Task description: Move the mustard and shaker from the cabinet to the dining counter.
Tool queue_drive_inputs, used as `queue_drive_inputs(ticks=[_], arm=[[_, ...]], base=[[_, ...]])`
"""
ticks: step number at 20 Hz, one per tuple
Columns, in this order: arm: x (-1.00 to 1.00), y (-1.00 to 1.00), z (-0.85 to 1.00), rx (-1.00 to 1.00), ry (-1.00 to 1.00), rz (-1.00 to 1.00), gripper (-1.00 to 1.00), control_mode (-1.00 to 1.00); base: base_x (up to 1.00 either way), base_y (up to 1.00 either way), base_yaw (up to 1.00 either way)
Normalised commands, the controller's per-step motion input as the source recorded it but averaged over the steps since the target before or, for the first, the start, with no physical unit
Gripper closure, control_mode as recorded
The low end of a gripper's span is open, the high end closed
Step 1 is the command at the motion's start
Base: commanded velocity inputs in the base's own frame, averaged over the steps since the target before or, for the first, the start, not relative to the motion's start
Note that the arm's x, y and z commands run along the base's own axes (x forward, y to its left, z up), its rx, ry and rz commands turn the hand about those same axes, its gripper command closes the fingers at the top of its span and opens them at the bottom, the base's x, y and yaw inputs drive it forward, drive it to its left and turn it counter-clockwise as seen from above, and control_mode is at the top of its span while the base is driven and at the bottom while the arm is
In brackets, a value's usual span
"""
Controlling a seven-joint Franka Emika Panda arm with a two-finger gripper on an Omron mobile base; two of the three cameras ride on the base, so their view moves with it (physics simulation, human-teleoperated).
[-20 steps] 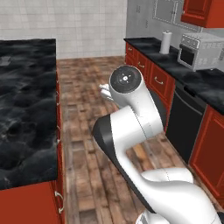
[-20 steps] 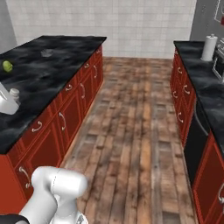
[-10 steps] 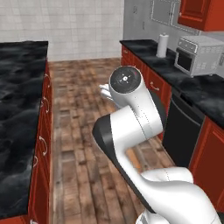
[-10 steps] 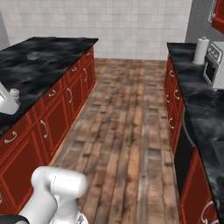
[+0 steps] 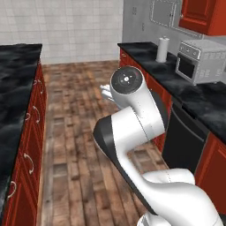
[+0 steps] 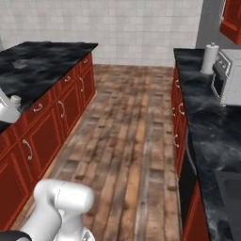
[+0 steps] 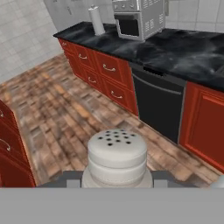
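My base has driven on since a second ago, so the black white-veined marble dining counter sits further left and the silver toaster oven nearer on my right. My gripper is closed on the small pale grey-white cylindrical shaker, upright above the wooden floor. A white paper-towel roll stands beyond the oven.

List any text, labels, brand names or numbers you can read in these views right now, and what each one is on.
None: no readable text, label, brand or number appears anywhere.
The shaker held in the gripper has a cap with small dark holes, no lettering.
The toaster oven has a plain grey face; any markings are too small to tell.
The paper towel roll is blank.
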Motion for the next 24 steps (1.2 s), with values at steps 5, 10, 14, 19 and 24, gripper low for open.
queue_drive_inputs(ticks=[5, 10, 14, 19, 24], arm=[[0.0, 0.0, 0.0, 0.0, 0.0, 0.0, 1.0, 1.0], [0.0, 0.0, 0.0, 0.0, 0.0, 0.0, 1.0, 1.0], [0.0, 0.0, 0.0, 0.0, 0.0, 0.0, 1.0, 1.0], [0.0, 0.0, 0.0, 0.0, 0.0, 0.0, 1.0, 1.0], [0.0, 0.0, 0.0, 0.0, 0.0, 0.0, 1.0, 1.0]], base=[[0.7, -0.35, 0.0], [0.76, -0.31, 0.01], [0.8, -0.27, 0.02], [0.86, -0.21, 0.03], [0.93, -0.04, 0.01]])
